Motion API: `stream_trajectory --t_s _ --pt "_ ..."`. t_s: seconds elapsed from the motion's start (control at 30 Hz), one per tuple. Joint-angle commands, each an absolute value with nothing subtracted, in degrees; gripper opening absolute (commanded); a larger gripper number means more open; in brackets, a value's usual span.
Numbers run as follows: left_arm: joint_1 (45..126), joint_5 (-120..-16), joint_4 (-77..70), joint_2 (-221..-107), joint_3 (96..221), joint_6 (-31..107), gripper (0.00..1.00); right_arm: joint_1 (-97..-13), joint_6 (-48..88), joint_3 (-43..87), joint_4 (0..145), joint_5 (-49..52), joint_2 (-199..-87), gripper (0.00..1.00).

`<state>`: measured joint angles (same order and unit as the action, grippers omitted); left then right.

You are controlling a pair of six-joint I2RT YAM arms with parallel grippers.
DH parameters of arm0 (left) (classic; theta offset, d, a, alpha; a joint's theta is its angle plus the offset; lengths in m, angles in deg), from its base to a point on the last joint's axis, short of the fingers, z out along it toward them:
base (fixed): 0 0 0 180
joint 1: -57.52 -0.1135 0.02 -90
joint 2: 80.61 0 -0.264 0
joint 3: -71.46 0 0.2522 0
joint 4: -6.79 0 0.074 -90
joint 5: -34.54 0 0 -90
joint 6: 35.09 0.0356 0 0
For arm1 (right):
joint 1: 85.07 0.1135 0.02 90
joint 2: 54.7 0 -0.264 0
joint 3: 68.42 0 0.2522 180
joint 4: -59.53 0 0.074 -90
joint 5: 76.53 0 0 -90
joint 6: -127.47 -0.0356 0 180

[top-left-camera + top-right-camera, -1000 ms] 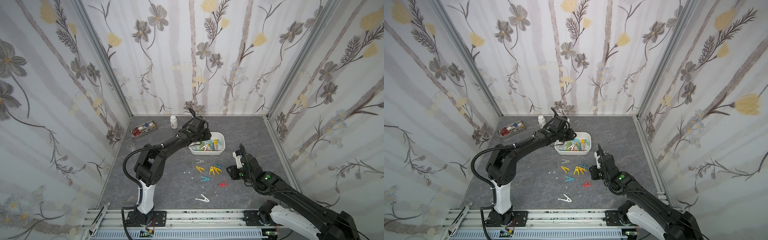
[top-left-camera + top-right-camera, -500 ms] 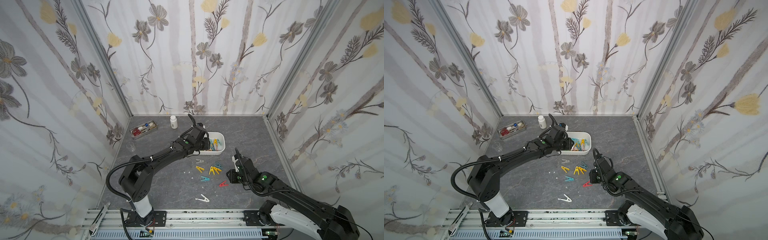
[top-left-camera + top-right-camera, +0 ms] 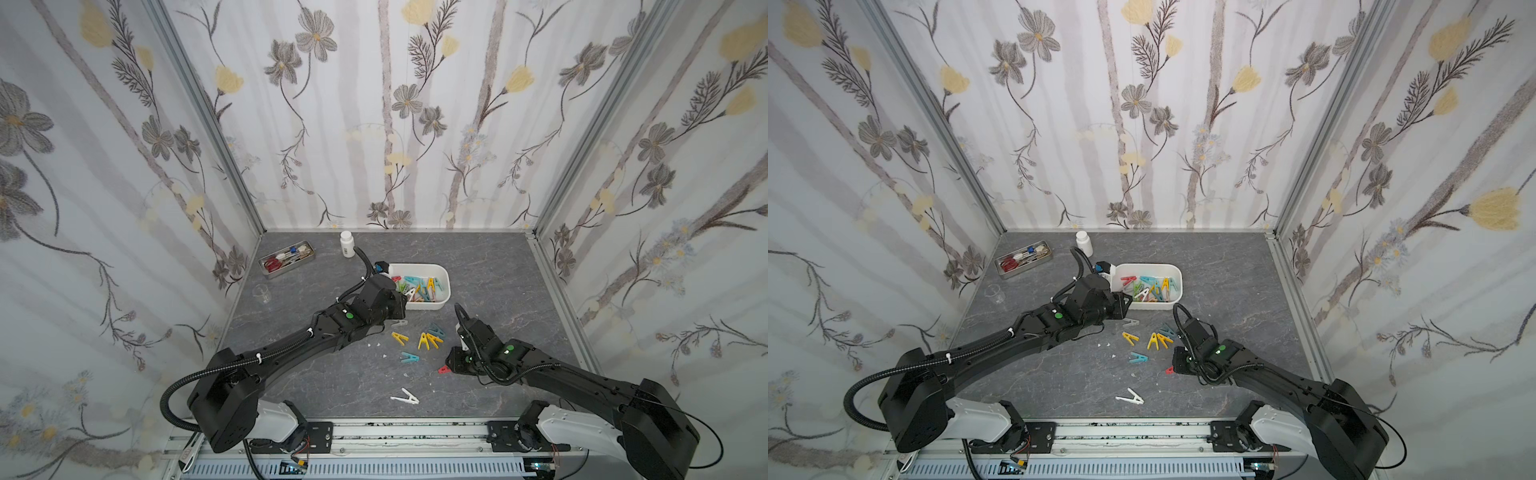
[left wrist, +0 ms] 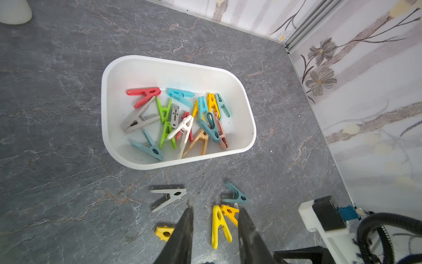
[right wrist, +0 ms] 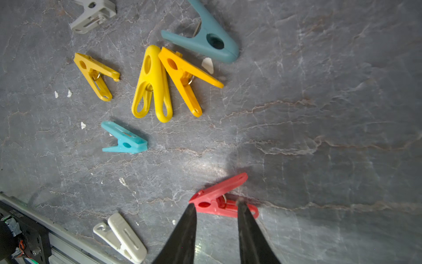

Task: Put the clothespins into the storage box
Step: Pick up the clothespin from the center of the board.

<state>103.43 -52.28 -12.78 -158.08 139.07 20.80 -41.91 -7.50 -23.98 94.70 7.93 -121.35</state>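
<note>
Near the middle of a top view, the storage box stands on the grey table, with bare surface to its right and behind it and a heap of clothespins inside. Just outside its near wall the left gripper hovers, fingers apart and empty. Lower right, the right gripper sets half-spread fingers at a red clothespin, unclamped. A white clothespin lies alone near the front rail.

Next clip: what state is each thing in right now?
storage box: upright, holding many clothespins
loose clothespins: eight, lying on the table
left gripper: open, empty
right gripper: open, over the red clothespin
white bottle: upright, capped
clear cup: upright
</note>
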Motion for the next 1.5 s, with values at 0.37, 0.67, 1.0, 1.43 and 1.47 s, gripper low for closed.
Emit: stream_trajectory --t_s 0.37,0.67,1.0,1.43,1.47 --pt "103.5 -50.4 -8.9 -150.7 132.8 19.4 0.35 -41.8 -8.1 -22.2 96.1 7.4 -127.4 0.33" --pt "103.5 -49.6 -9.6 -149.5 131.5 20.3 0.35 -41.9 -6.1 -19.0 95.2 7.0 -132.0 0.33" --pt "103.4 -48.8 -9.9 -148.2 130.3 20.3 0.35 -42.1 -3.5 -16.4 94.6 6.4 -137.4 0.32" --pt "103.3 -47.5 -11.6 -148.2 131.3 20.3 0.36 -42.0 1.2 -14.8 98.1 7.7 -137.9 0.07" --pt "103.4 -47.5 -12.1 -148.4 131.7 20.1 0.36 -42.0 1.9 -14.7 98.2 7.6 -137.5 0.05"
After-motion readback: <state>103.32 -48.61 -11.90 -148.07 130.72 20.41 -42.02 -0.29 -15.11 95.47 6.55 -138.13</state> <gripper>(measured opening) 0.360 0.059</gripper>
